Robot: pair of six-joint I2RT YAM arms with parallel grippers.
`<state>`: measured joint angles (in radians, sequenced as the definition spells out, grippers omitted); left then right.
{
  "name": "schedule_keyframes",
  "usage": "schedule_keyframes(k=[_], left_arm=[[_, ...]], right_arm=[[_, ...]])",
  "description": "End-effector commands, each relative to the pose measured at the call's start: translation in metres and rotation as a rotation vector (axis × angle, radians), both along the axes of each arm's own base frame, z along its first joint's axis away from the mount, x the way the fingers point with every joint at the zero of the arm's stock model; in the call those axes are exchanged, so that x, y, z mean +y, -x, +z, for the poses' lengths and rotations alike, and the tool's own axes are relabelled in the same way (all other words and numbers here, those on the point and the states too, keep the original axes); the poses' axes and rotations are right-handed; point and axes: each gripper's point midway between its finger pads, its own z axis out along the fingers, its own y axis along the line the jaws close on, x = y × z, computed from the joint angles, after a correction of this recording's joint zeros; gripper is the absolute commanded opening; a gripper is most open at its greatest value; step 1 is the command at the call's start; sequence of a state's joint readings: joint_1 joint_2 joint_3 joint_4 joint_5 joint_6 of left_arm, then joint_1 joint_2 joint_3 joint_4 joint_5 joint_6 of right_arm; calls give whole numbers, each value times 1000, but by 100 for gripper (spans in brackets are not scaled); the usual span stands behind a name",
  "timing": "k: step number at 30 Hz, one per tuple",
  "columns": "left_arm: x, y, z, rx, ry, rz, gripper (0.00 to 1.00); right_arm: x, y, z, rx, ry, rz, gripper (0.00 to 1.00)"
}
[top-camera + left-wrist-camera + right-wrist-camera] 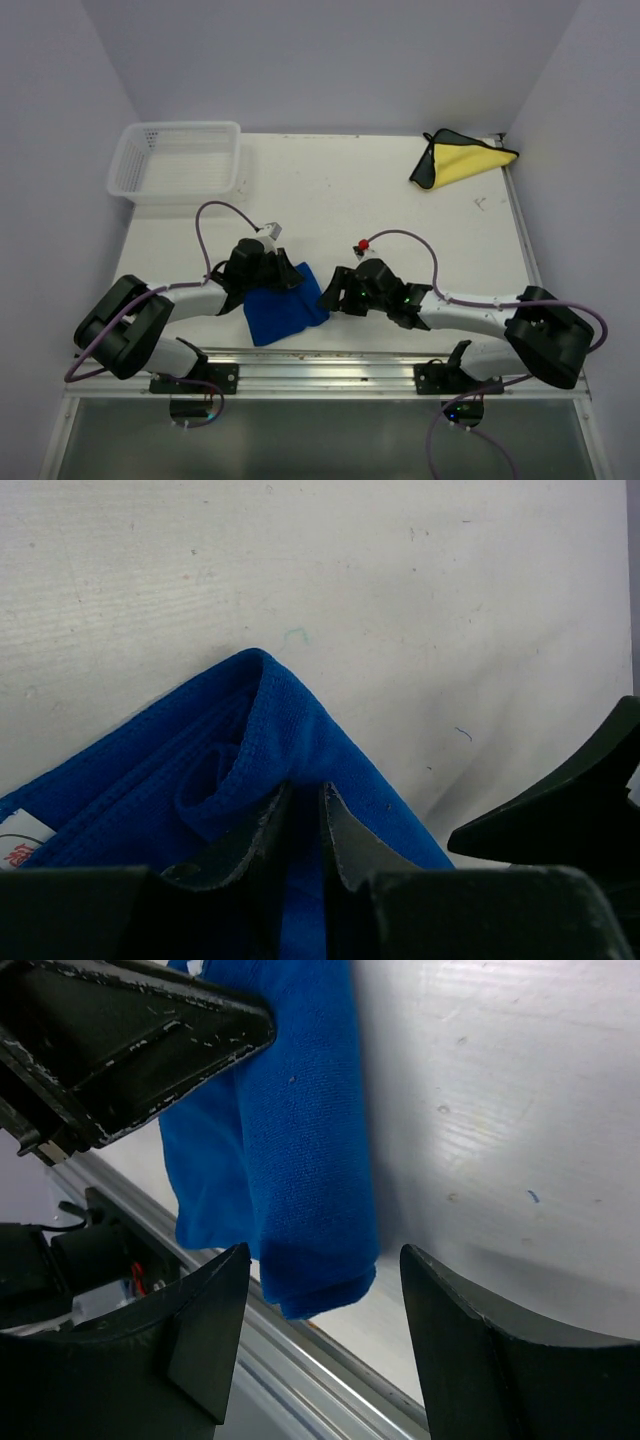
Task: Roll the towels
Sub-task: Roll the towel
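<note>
- Blue towel (285, 312) lies folded near the front edge of the white table (350, 200), between the two arms and just behind the aluminium rail (330, 365).
- From the top camera, its near corner reaches almost to that rail, and its far end runs up under the left gripper (290, 275).
- In the left wrist view, the left gripper (305, 810) has its fingers drawn nearly together, with a ridge of blue cloth pinched between them.
- The folded edge of the blue towel (300, 730) comes to a rounded point just ahead of those fingertips, and a small loop of cloth sits inside the fold.
- A white label (20, 845) shows at the towel's left edge in that view.
- The right gripper (330, 292) sits just beside the towel's right edge, close to the left gripper.
- In the right wrist view, the right gripper (325, 1255) has its fingers spread wide apart.
- The end of the blue towel (300, 1160) hangs in the gap between them; whether either finger touches the cloth cannot be told.
- One dark finger of the left gripper (130, 1050) crosses the upper left of that view, over the towel.
- A yellow and black towel (462, 160) lies folded in the far right corner of the table, well apart from both arms.
- A white plastic basket (178, 160) stands at the far left corner.
</note>
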<state>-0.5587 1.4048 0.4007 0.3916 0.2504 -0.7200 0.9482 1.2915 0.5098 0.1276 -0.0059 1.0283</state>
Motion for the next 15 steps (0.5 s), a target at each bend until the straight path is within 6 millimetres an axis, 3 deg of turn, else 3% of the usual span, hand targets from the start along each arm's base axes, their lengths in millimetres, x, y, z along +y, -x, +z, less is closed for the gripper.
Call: schedule_keyframes(k=[1, 15], left_arm=[[21, 15, -33, 78, -110, 30, 22], [22, 18, -34, 77, -104, 27, 22]], right_arm=[[31, 4, 21, 46, -181, 49, 65], [22, 15, -29, 124, -98, 48, 58]])
